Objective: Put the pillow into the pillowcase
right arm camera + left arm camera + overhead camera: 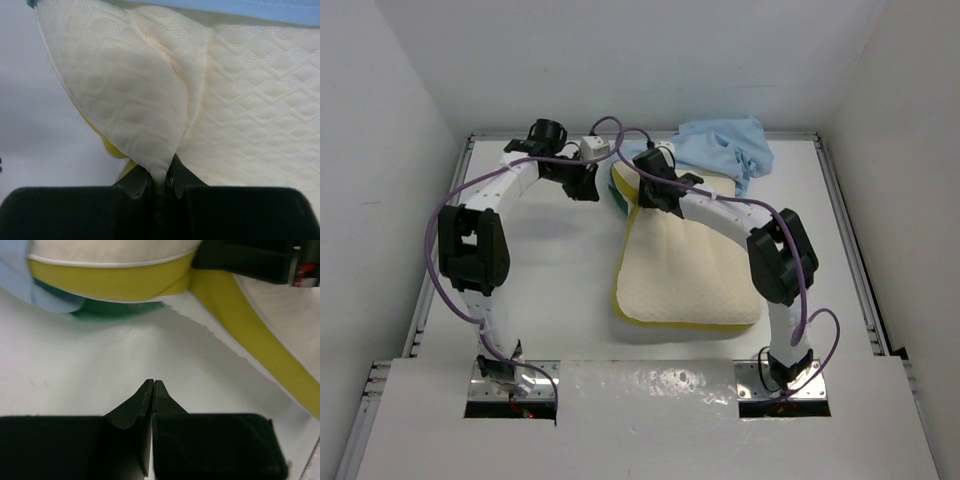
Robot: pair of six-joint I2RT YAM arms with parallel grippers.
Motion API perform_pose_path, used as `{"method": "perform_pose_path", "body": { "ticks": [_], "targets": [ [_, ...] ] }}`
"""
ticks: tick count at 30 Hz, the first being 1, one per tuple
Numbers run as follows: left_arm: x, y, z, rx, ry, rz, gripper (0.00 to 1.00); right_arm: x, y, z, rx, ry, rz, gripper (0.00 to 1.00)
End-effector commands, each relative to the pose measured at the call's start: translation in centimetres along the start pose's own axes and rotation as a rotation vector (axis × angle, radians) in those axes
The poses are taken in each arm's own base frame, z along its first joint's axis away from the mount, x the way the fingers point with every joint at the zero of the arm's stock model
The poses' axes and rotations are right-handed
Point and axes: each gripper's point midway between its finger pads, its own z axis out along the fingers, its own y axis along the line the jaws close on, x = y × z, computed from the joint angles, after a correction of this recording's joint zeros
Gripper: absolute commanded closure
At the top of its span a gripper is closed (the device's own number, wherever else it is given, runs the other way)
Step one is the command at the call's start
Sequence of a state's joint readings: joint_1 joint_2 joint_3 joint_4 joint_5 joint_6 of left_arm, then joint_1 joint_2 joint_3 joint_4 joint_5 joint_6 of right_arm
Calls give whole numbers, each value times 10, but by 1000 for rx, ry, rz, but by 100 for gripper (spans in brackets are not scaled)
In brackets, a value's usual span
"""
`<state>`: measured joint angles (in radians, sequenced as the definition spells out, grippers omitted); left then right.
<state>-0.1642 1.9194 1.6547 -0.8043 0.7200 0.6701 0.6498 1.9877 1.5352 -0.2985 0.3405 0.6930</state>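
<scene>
Pillow (685, 275): cream-white, quilted diamond texture, yellow edge band. It lies on the desk (550, 280) with its far-left part held up.
Right jaws: at the pillow's far-left corner, closed on a pinched fold of its cream cover.
Left jaws: just left of that corner, fully closed, holding nothing, tips over bare desk.
Pillowcase (725, 145): light blue, crumpled at the pillow's far edge, with sea-green fabric showing beneath the pillow's far-left corner.

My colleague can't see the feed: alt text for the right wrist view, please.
The right gripper is shut on a pinched fold of the cream quilted pillow, which fills most of the view. A strip of light blue pillowcase runs along the top edge, and white table shows at left.
</scene>
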Motion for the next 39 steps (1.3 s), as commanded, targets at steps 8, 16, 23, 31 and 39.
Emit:
{"method": "perform_pose_path", "body": {
  "ticks": [8,16,23,31,39],
  "targets": [
    [-11,94,34,-308,-74,-214,25,-19,28,1,-128,-58,117,100],
    [-9,119,74,-274,-124,-342,6,-15,28,-3,-138,-43,106,100],
    [0,118,84,-239,-135,-357,29,-16,27,-4,-141,-47,112,100],
    [20,116,132,-198,-93,-502,24,-11,27,0,-140,-36,106,100],
    [-40,70,85,4,-254,-416,100,-26,26,6,-82,-65,176,100]
  ]
}}
